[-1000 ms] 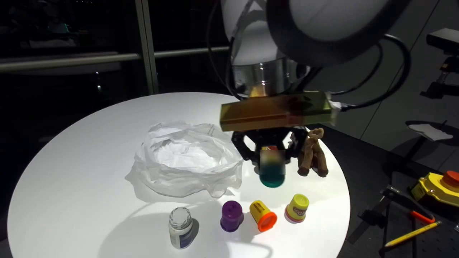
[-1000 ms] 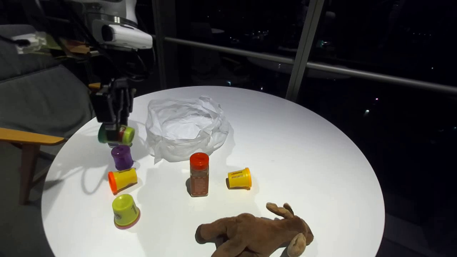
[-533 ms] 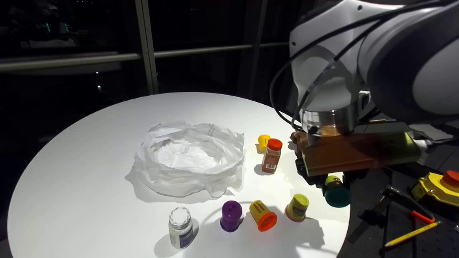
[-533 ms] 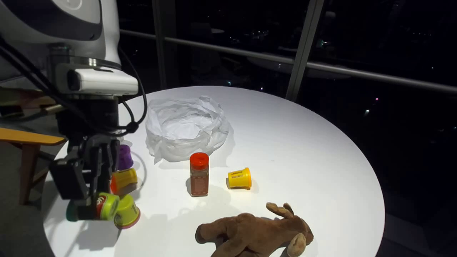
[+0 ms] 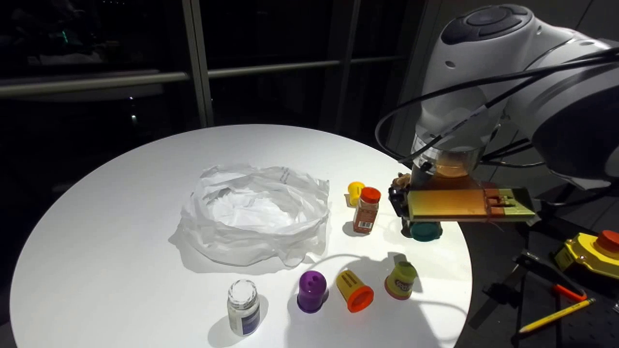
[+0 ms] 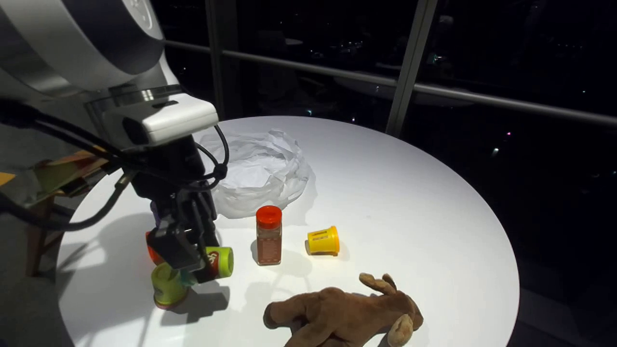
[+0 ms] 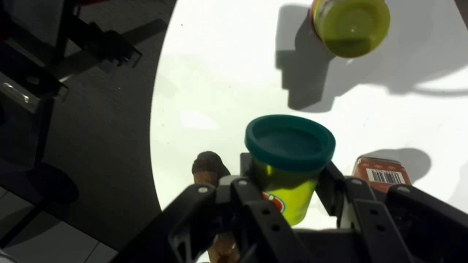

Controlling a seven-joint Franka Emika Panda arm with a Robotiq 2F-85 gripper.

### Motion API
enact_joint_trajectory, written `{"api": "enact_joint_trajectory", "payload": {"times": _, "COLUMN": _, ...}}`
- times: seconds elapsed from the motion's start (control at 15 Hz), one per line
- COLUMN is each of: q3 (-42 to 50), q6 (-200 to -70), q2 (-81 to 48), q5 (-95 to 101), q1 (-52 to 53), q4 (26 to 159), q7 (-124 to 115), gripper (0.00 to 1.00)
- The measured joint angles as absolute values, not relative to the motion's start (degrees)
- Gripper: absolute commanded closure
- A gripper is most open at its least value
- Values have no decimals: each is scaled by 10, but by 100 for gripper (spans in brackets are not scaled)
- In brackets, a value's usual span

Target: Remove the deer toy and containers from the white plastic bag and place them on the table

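Note:
My gripper (image 7: pixel 289 171) is shut on a yellow-green container (image 7: pixel 290 146) with a teal lid. It is held sideways above the white table (image 5: pixel 121 232), lid facing the wrist camera's upper side. The brown deer toy (image 6: pixel 337 313) lies on its side close by, partly behind the arm in an exterior view. Other containers rest on the table: a red-capped jar (image 6: pixel 269 236), a tipped yellow tub (image 6: pixel 323 242), a yellow-green tub (image 5: pixel 401 280), an orange-lidded tub (image 5: pixel 354 290), a purple one (image 5: pixel 312 290) and a white-grey bottle (image 5: pixel 243 309). The white plastic bag (image 5: pixel 256 251) sits mouth up, crinkled plastic inside.
The table's rounded edge runs near the gripper in the wrist view. Beyond it are a yellow box (image 5: pixel 587 256) with a red button, a pencil (image 5: pixel 556 316) and dark clamps. Cables loop beside the arm.
Still gripping the teal-lidded container, my arm has swung from beside the bag out toward the table's edge, then back inward near the deer toy. The other things have stayed put.

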State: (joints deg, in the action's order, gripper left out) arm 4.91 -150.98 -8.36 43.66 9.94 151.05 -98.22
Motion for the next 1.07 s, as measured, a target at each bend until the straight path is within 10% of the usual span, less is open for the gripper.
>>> {"api": "enact_joint_trajectory", "payload": {"times": 0.27, "q3": 69, "q6": -1562, "q2": -111, "q5": 515, "q1": 98, "q4": 1492, "q7": -1032, "gripper": 81}}
{"api": "enact_joint_trajectory", "payload": {"times": 0.4, "q3": 73, "q6": -1576, "q2": -133, "q5": 533, "q1": 98, "q4": 1478, "q7": -1041, "gripper": 31}}
{"api": "enact_joint_trajectory", "payload": {"times": 0.8, "q3": 81, "q6": -1585, "q2": -180, "q5": 556, "q1": 98, "q4": 1443, "q7": -1054, "gripper": 2}}
{"api": "enact_joint_trajectory", "payload": {"times": 1.07, "q3": 79, "q6": -1588, "q2": -174, "q5": 556, "q1": 99, "q4": 1438, "q7": -1054, "gripper": 0}}
